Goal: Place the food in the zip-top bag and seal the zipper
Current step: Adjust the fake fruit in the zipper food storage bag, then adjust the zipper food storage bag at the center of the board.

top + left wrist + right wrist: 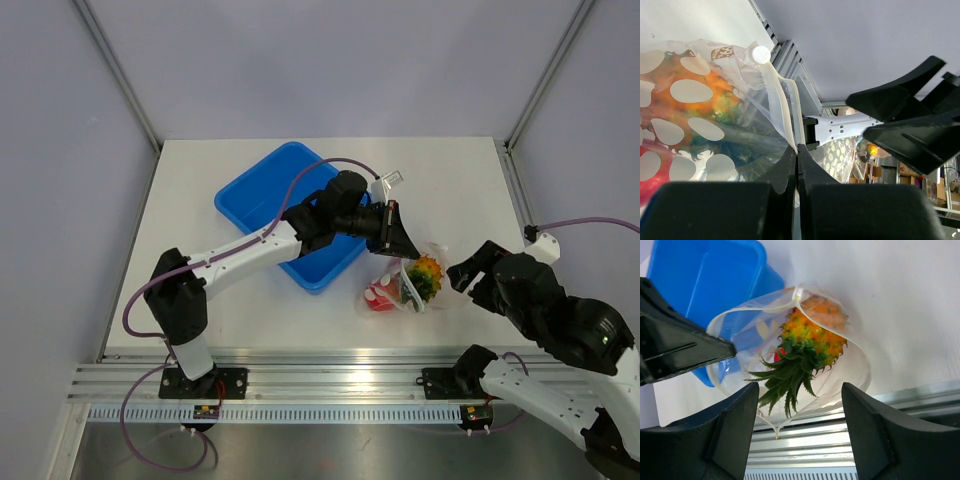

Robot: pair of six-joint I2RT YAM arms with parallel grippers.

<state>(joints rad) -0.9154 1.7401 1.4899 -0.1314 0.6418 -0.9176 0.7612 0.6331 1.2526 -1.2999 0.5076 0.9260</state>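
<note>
1. The left claw (393,238) is clamped shut on the zipper (783,107), holding up one side of the zip-top bag (438,253), which sits centre-right in the top view on the worktop (450,190).
2. The pineapple (812,335) and red fruit (379,298) lie inside.
3. The right claw (799,440), spread wide and empty, faces the gaping mouth, and the leafy crown points towards it.
4. The right claw looks nearer the mouth's free side, lower right of the pinch.

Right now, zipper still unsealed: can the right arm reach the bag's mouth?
Probably yes. The open right gripper faces the zip-top bag at its mouth with nothing between; the left gripper pinches only one side of the rim. The pineapple lies inside.
</note>
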